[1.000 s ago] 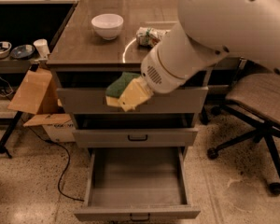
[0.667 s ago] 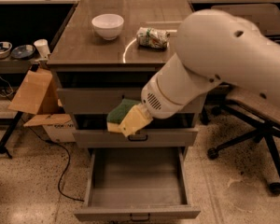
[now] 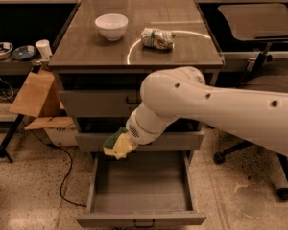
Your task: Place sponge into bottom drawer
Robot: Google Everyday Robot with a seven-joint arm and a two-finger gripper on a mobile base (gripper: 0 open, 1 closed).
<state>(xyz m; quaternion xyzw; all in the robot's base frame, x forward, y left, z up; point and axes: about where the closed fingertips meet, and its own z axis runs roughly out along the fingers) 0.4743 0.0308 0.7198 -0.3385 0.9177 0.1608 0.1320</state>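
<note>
The sponge (image 3: 116,144), dark green over pale yellow foam, is held at the end of my white arm, in my gripper (image 3: 121,145). It hangs in front of the middle drawer, just above the left rear part of the open bottom drawer (image 3: 139,190). The bottom drawer is pulled fully out, its grey inside bare, with a small dark handle (image 3: 144,223) on its front. The sponge hides most of the gripper's fingers.
On the cabinet top stand a white bowl (image 3: 111,26) and a green-and-white snack bag (image 3: 157,38). A cardboard box (image 3: 38,97) leans at the left, with a cable on the floor. An office chair (image 3: 271,85) stands at the right.
My arm has moved down and left with the sponge, from in front of the top drawer to just above the open bottom drawer.
</note>
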